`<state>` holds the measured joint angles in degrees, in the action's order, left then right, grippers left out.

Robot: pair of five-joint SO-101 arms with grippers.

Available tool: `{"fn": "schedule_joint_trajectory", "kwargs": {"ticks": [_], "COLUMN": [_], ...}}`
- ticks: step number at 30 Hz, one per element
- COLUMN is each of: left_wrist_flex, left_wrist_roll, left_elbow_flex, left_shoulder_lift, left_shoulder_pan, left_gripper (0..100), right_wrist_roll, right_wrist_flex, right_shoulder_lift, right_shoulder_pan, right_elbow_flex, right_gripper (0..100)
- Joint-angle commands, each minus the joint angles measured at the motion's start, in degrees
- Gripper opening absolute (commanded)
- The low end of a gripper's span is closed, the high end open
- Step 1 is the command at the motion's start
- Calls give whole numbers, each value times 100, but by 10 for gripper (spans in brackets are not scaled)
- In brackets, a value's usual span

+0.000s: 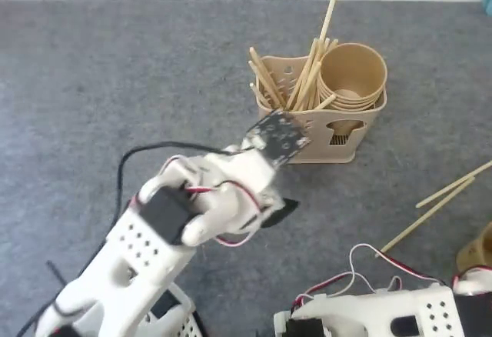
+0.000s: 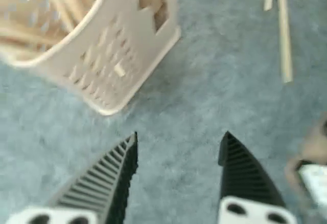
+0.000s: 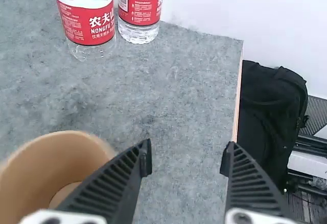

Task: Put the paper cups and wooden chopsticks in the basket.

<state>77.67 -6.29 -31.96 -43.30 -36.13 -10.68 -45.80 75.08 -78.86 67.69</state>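
Basket (image 1: 338, 143): stands upright on the grey mat (image 1: 92, 83), upper right of centre in the high view.
Stacked paper cups (image 1: 352, 75): nested together in the basket's right half.
Chopsticks in the basket (image 1: 306, 75): a tilted bundle in its left half, with one stick poking well above the rim.
Loose chopsticks (image 1: 438, 202): two lie on the mat at the right edge, well apart from the basket.
Loose paper cup (image 1: 477, 251): at the lower right edge, near the right arm (image 1: 384, 314).
Left arm (image 1: 177, 221): runs from the lower left up to just below the basket.
Left gripper (image 2: 179, 147): spread wide with nothing between the fingers, over bare mat near the basket's slotted wall.
Right gripper (image 3: 186, 157): spread wide and holding nothing. The loose paper cup sits just beside one finger, outside the gap.
Bottles (image 3: 84, 14): two stand at the mat's far edge.
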Motion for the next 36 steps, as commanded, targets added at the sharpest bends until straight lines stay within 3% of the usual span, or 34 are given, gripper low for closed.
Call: {"fn": "schedule_joint_trajectory", "kwargs": {"ticks": [1, 7, 11, 14, 21, 28, 32, 36], "left_wrist_flex": [185, 97, -202, -334, -229, 475, 501, -18], "left_wrist_roll": [-26, -26, -26, -26, 299, 299, 290, 290], "left_elbow_flex": [1156, 2123, 2580, 2580, 2686, 2686, 2176, 1103], "left_shoulder_lift": [765, 1978, 2743, 3121, 3218, 2690, 2347, 1934], "left_shoulder_pan": [-695, -1292, -1319, -1292, -431, 879, 1354, 1547], "left_gripper": [246, 246, 246, 246, 217, 217, 217, 217], "right_wrist_roll": [105, 580, 870, 1046, 1275, 1319, 1327, 1266], "right_wrist_flex": [224, 1051, 1938, 2009, 321, -1147, -1464, -1455], "right_shoulder_lift": [110, 75, 75, 4, -1587, -4154, -5534, -6510], "right_shoulder_pan": [-40, -31, -13, 22, 945, 1455, 1455, 1446], "right_elbow_flex": [-62, -53, -44, -18, -545, -2347, -3262, -3851], "right_gripper": [227, 226, 226, 226, 226, 226, 226, 222]}}
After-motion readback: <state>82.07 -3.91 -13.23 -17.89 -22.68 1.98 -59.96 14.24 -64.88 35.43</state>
